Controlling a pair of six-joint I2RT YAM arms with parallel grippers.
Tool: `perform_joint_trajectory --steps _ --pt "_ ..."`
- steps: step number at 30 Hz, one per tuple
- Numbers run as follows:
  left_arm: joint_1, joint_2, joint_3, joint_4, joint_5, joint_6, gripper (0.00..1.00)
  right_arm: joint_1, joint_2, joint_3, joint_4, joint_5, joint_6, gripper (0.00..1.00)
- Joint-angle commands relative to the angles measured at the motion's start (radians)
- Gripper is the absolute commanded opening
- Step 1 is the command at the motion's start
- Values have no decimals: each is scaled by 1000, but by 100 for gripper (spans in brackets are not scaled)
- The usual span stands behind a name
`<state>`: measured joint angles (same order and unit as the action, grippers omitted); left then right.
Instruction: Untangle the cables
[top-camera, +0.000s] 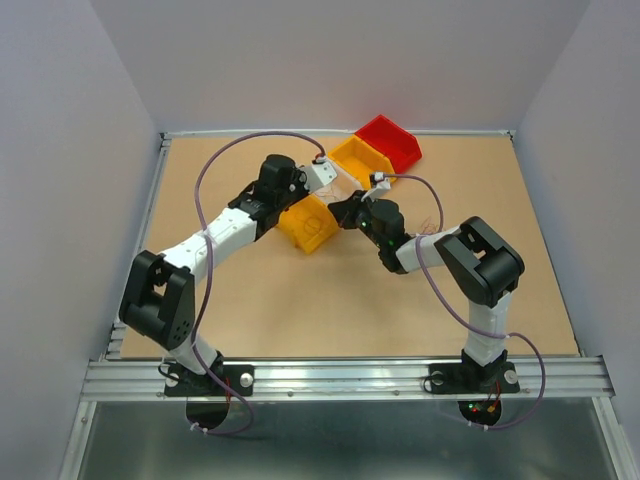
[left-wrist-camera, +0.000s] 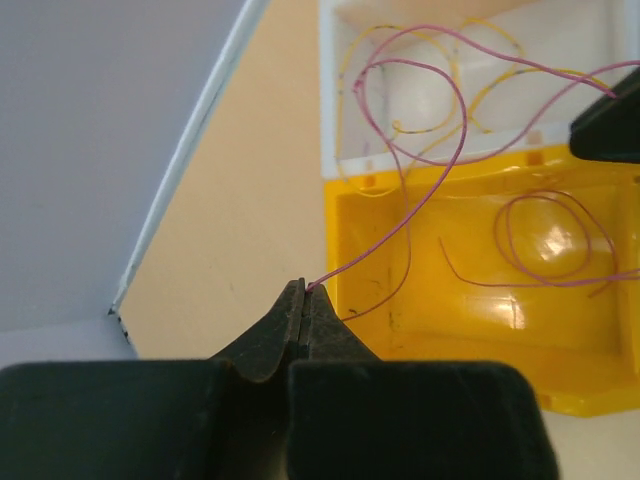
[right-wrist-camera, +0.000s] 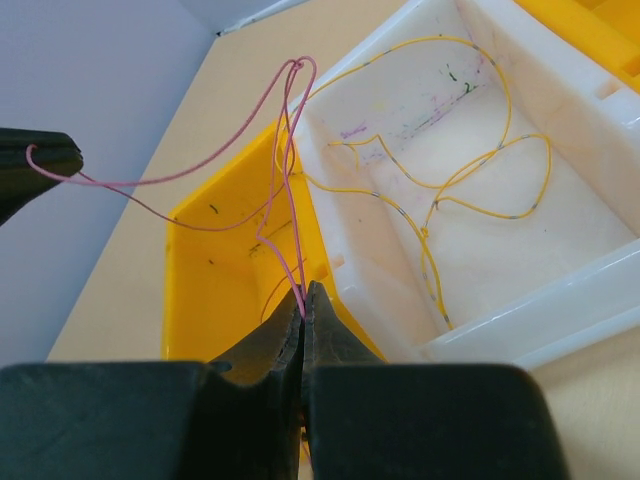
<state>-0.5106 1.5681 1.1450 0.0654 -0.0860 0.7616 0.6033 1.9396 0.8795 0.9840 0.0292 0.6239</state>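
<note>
**A:** What's on the left?

**B:** The left gripper (left-wrist-camera: 303, 292), its tips pinched tight partway along the pink wire (left-wrist-camera: 455, 150). It hangs over bare table (top-camera: 300, 300), just left of the yellow bin (left-wrist-camera: 450, 340).

**A:** Where does the wire go?

**B:** Rightward over the yellow bin, looping above the white bin (left-wrist-camera: 325, 100) that touches it, then across to the other arm. More pink loops show inside the yellow bin.

**A:** And that arm?

**B:** The right gripper (right-wrist-camera: 303, 292) is closed on the same pink wire, above the wall where the two bins meet.

**A:** Any other cable?

**B:** A yellow wire (right-wrist-camera: 440, 38) lies in loose loops inside the white bin. I can't tell whether it touches the pink one.

**A:** Where is all this on the table?

**B:** The bins form a slanted row near the middle of the far edge. The red bin (top-camera: 392, 140) is at the row's right end, closest to that edge.
</note>
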Motion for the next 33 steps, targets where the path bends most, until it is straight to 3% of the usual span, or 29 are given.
perform_joint_trajectory --steps 1,10,15,22,24,33 --pt "-16 30 55 -205 95 51 1 -5 -39 13 21 -23 -39 1" --pt "-16 185 160 -407 95 33 0 -5 -27 32 21 -104 -69 1" --pt "-11 217 145 -377 8 30 0 -5 -27 33 21 -106 -72 1" --pt "15 86 108 -282 81 4 34 -5 -13 62 15 -178 -88 0" --pt "17 55 99 -273 130 1 40 -4 1 91 2 -210 -102 1" --pt "32 -8 87 -224 198 -30 48 21 68 263 -224 -290 -199 1"
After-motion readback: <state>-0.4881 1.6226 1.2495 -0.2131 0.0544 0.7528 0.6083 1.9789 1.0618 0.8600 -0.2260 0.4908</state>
